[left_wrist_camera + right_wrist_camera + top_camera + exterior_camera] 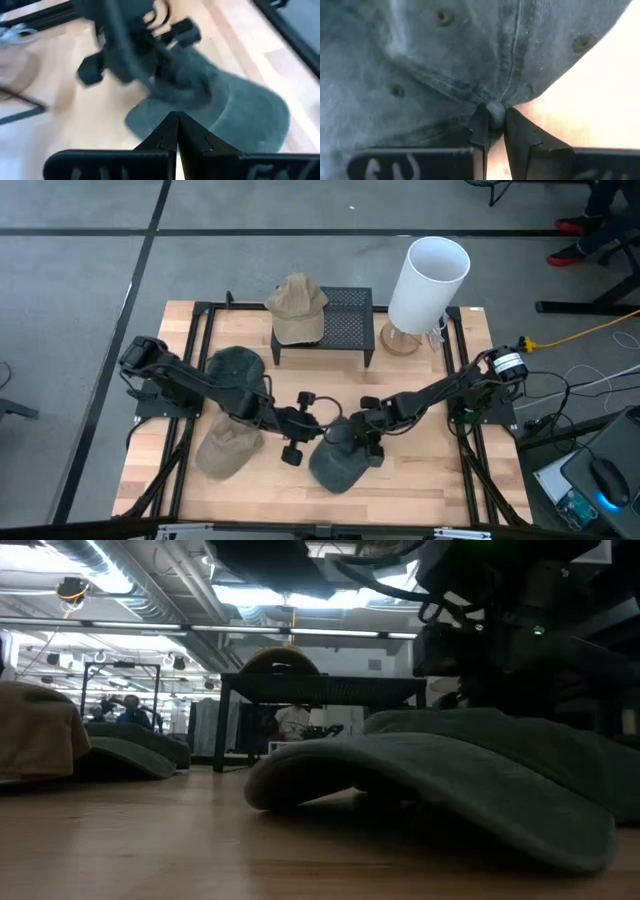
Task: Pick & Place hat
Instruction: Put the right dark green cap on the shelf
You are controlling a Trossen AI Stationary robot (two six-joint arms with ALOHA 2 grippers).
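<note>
Hat (335, 463) grasp in progress.
Right gripper (495, 120) pinches crown button; left gripper (176, 131) closed, empty. Next: lift to rack (345, 330).

Both dark arms reach inward from the tabletop's sides and meet near its middle. The left hand (176, 131) has its two fingers pressed together with nothing between them. The right hand (494, 125) is lowered, its fingers pinched on the crown button of the grey-green cap (445, 65).

No text, label, brand or number can be fully read in any view
</note>
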